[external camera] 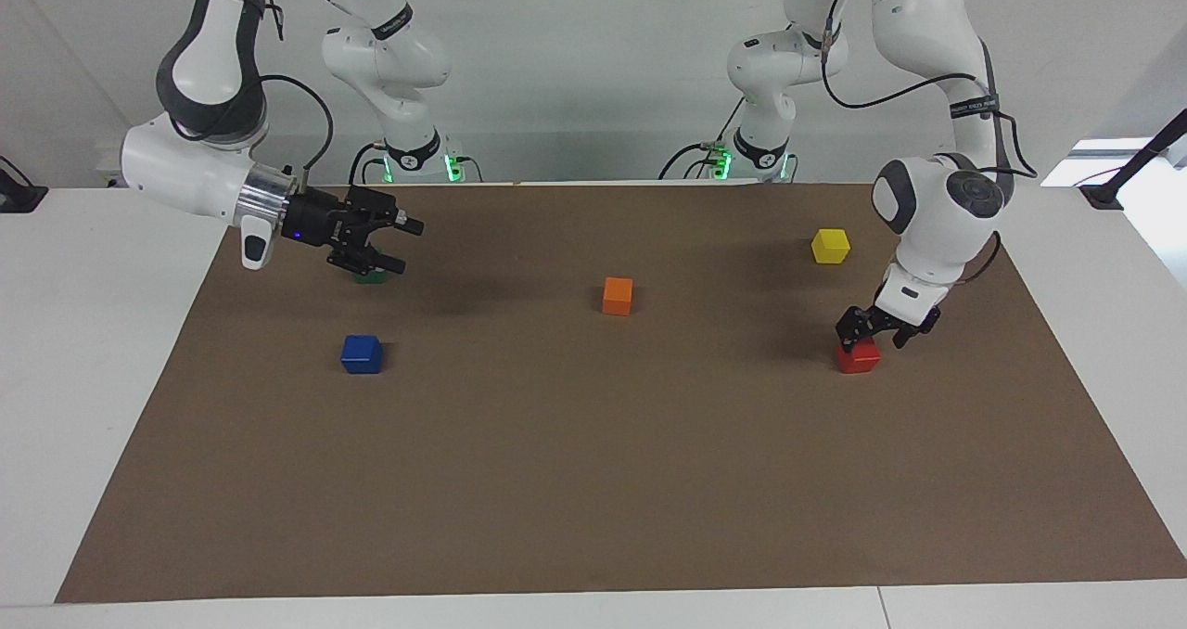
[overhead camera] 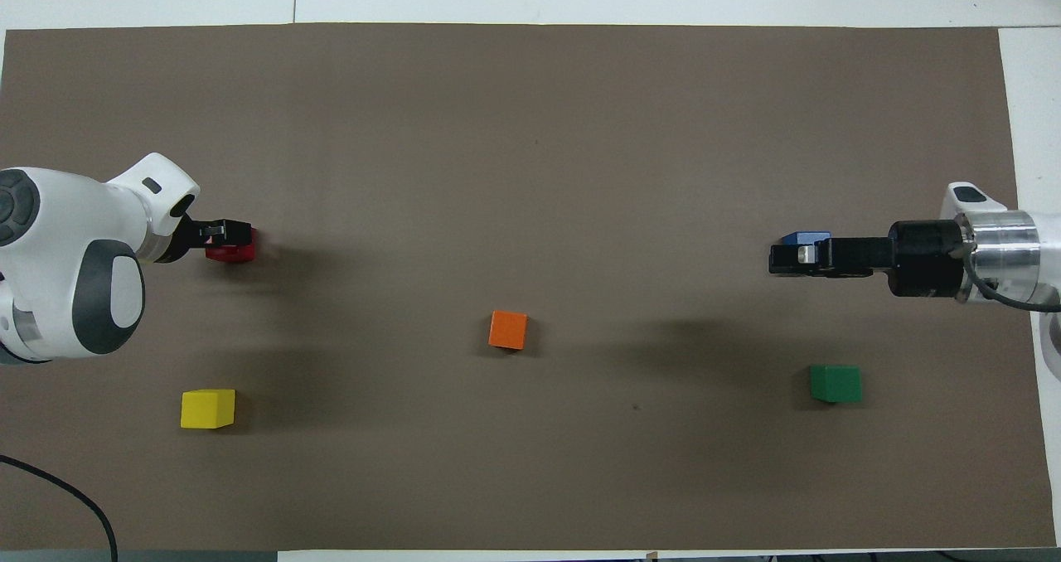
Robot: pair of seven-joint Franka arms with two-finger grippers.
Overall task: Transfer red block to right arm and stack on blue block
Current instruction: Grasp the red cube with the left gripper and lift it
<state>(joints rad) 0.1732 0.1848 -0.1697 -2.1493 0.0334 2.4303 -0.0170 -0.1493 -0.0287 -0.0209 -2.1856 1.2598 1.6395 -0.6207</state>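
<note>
Bright, even overhead light, both views sharp, soft blurred arm shadows on the brown mat [external camera: 593, 481]

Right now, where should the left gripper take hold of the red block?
From straight above, fingers on two opposite flat side faces. The red block sits flat on the mat, nothing beside it, and the open left gripper is already over it.
</note>
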